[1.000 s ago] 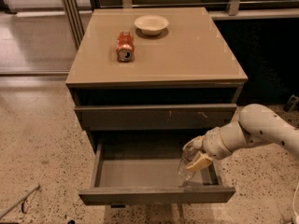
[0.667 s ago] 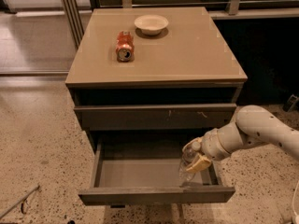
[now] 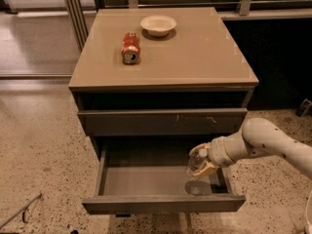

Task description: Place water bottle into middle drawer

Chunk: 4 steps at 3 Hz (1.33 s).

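Note:
The middle drawer (image 3: 146,182) of the cabinet is pulled open, with a flat grey inside. The water bottle (image 3: 196,172), clear with a white cap, stands tilted at the drawer's right end, its base at or near the drawer floor. My gripper (image 3: 201,163) reaches in from the right on the white arm (image 3: 263,143) and is at the bottle's upper part, with its pale fingers around the neck.
A shut drawer front with pale scratch marks (image 3: 163,122) sits above the open drawer. On the cabinet top (image 3: 195,52) lie a red-orange soda can (image 3: 130,47) on its side and a white bowl (image 3: 158,25). Speckled floor lies around; a metal frame stands at left.
The gripper and bottle have shifted slightly left and down inside the drawer's right end; the arm has barely moved otherwise.

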Motion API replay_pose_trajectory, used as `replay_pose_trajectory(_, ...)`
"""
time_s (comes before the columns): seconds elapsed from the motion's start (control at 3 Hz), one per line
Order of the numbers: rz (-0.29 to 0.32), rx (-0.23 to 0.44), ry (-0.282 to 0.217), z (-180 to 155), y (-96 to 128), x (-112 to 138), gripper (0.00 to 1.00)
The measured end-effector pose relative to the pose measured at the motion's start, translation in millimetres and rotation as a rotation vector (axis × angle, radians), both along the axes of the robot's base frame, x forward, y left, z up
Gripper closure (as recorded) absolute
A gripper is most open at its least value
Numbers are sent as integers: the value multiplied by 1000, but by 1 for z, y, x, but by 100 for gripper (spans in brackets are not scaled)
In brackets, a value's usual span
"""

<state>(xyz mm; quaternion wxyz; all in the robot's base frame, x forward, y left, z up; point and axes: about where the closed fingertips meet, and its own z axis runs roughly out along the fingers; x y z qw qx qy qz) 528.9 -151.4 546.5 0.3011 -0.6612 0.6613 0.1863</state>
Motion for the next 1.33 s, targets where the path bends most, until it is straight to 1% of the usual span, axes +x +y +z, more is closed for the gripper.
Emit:
replay_pose_trajectory(0.33, 7, 37, -34, -20, 6, 21, 100)
replay_pose_trajectory(0.67, -8, 63, -36, -40, 9, 40, 100)
replay_pose_trajectory(1.0, -42, 79, -6, -57, 10, 55, 100)
replay_pose_trajectory(1.33, -72, 65, 26, -68, 9, 61, 100)
